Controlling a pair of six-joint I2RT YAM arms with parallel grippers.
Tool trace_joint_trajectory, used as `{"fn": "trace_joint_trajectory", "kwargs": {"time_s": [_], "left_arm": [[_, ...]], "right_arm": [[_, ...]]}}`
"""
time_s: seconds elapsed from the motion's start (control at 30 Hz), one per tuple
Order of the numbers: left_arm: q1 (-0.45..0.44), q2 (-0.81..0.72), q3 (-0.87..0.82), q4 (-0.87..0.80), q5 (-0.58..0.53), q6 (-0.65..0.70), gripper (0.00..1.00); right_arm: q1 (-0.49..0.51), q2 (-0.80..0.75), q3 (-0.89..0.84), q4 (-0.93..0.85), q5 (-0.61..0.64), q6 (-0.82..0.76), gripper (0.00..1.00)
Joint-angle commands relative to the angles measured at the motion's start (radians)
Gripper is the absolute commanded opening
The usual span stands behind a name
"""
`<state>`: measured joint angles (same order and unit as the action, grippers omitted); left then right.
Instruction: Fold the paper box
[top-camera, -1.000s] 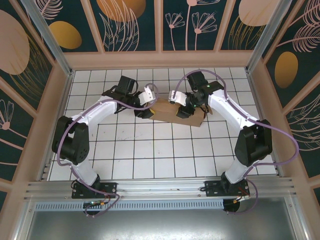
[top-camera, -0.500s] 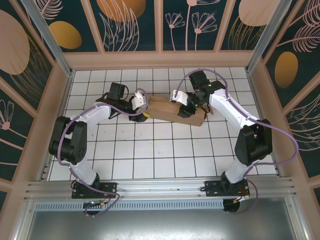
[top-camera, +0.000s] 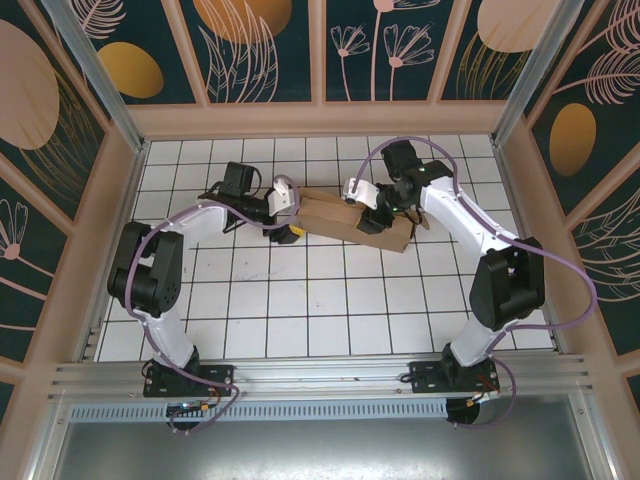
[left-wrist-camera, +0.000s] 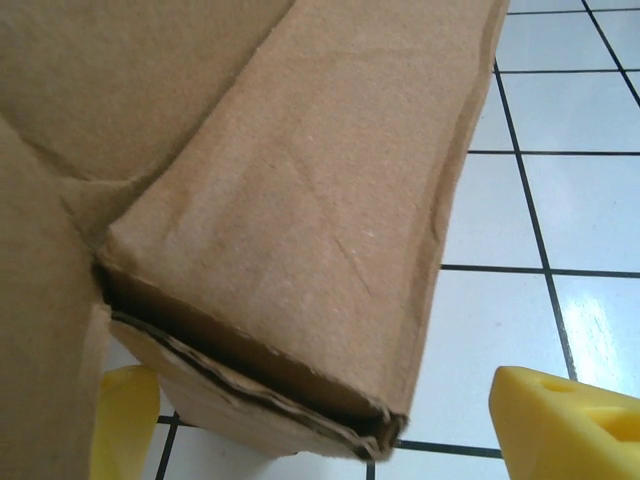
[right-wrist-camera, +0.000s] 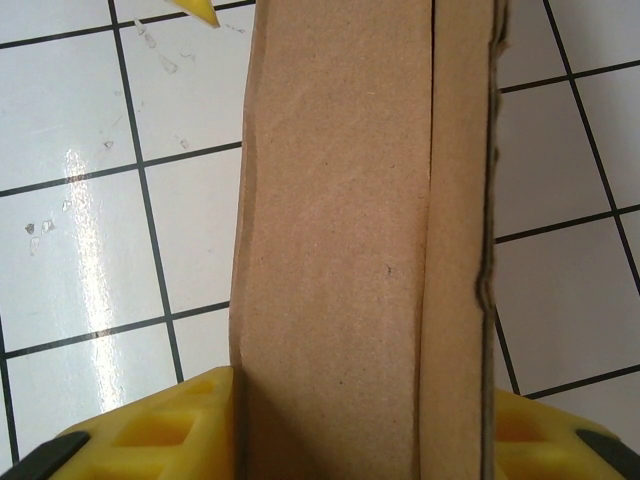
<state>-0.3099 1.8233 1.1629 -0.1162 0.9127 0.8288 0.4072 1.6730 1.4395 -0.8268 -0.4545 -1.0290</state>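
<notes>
Paper box, plain brown cardboard, lies on the far middle of the white tiled table, stretched left to right with the left gripper at its left end and the right gripper near its middle.

Compared with a second ago, the left gripper has slid a little leftward at the box's left end, so more of the brown top panel shows there. Its wrist has dropped slightly lower and further left, and the left arm's shoulder link has swung slightly inward. The right arm and the box have hardly moved.

The left arm now bends sharply at the elbow on the left side of the table, with its forearm running nearly level toward the box. From the left wrist, a folded double wall of the box sits between the yellow fingers. The right-hand finger stands well clear of the cardboard with bare tile between them, so this claw is spread wide and grips nothing.

The right arm rises from its base, arches over the right side of the table and reaches back left to the box. The right gripper is clamped on the box. Seen from the right wrist, both yellow fingers press flush against the sides of a folded cardboard wall.
</notes>
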Motion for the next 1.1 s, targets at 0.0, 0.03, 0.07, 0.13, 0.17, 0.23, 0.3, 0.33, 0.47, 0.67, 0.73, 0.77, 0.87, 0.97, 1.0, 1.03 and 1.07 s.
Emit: {"fn": "trace_joint_trajectory", "kwargs": {"time_s": [0.0,0.03,0.07,0.13,0.17,0.23,0.3,0.33,0.47,0.67,0.73,0.77,0.87,0.97,1.0,1.03,1.07], "left_arm": [[0.026,0.032,0.03,0.023,0.095,0.002,0.86],[0.036,0.036,0.028,0.032,0.107,-0.003,0.86],[0.045,0.039,0.024,0.038,0.124,-0.005,0.86],[0.052,0.039,0.024,0.041,0.157,0.004,0.86],[0.051,0.041,0.029,0.041,0.179,0.011,0.85],[0.052,0.047,0.04,0.045,0.206,0.014,0.83],[0.05,0.066,0.061,0.036,0.201,0.016,0.81],[0.051,0.076,0.074,0.028,0.204,0.017,0.8],[0.043,0.093,0.103,0.006,0.2,0.013,0.78],[0.031,0.087,0.106,0.005,0.183,0.002,0.65],[0.029,0.087,0.107,-0.005,0.187,0.004,0.58],[0.028,0.085,0.107,-0.011,0.189,0.01,0.57],[0.025,0.076,0.099,-0.021,0.197,0.023,0.55],[0.026,0.062,0.094,-0.028,0.192,0.031,0.48],[0.026,0.059,0.092,-0.028,0.19,0.032,0.47],[0.025,0.056,0.089,-0.027,0.187,0.033,0.46],[0.025,0.052,0.087,-0.026,0.183,0.032,0.45]], "right_arm": [[-0.003,0.054,-0.005,-0.028,-0.032,0.0,0.41],[-0.005,0.055,-0.004,-0.028,-0.032,0.0,0.41],[-0.005,0.056,-0.001,-0.029,-0.032,0.0,0.41],[-0.007,0.056,0.0,-0.029,-0.032,-0.002,0.41],[-0.006,0.055,0.0,-0.029,-0.034,-0.003,0.41],[-0.008,0.058,0.003,-0.03,-0.035,-0.003,0.41],[-0.01,0.063,0.008,-0.03,-0.039,-0.003,0.41],[-0.009,0.067,0.009,-0.035,-0.043,-0.002,0.41],[-0.01,0.08,0.018,-0.038,-0.043,0.0,0.41],[-0.009,0.08,0.021,-0.039,-0.041,0.004,0.41],[-0.009,0.08,0.021,-0.039,-0.039,0.004,0.41],[-0.01,0.08,0.021,-0.038,-0.038,0.004,0.41],[-0.01,0.079,0.02,-0.041,-0.035,0.006,0.42],[-0.011,0.071,0.019,-0.037,-0.03,0.008,0.44],[-0.011,0.069,0.016,-0.035,-0.03,0.008,0.46],[-0.01,0.065,0.013,-0.029,-0.029,0.009,0.48],[-0.011,0.061,0.011,-0.024,-0.029,0.007,0.51]]}}
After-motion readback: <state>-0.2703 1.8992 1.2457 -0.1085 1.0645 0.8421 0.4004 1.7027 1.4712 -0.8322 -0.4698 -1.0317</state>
